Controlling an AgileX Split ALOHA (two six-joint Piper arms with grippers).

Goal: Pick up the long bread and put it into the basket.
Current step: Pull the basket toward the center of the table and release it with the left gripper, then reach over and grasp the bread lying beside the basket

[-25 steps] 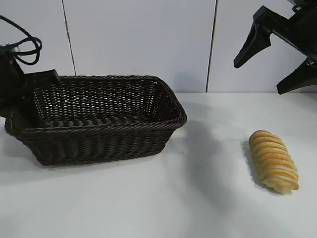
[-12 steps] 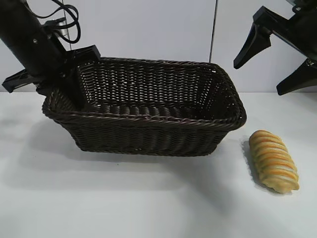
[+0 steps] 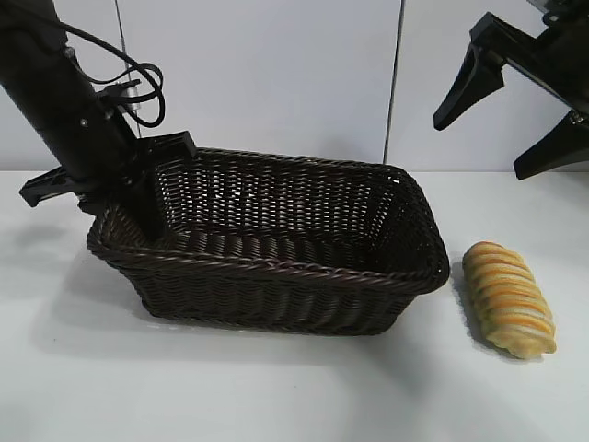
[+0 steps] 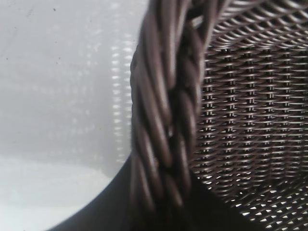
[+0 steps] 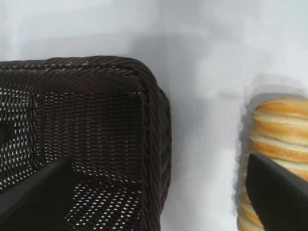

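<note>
The left gripper [image 3: 147, 198] straddles the basket's [image 3: 294, 276] left rim, its fingers' spread hidden. The right gripper [image 3: 515, 115] hangs wide open above the long bread [image 3: 508, 298], which lies near the table's [image 3: 276, 387] right edge, just beside the basket.

Bench [image 3: 276, 387]: plain white top, meeting a pale panelled wall behind.
Basket [image 3: 304, 285]: dark brown wicker, rectangular, braided rim; held by the left gripper left of centre, its left end slightly off the bench, skewed to the bench edge.
Bread [image 3: 508, 298]: long ridged golden loaf; lies on the bench just beside the basket's right end, not touching it.
</note>
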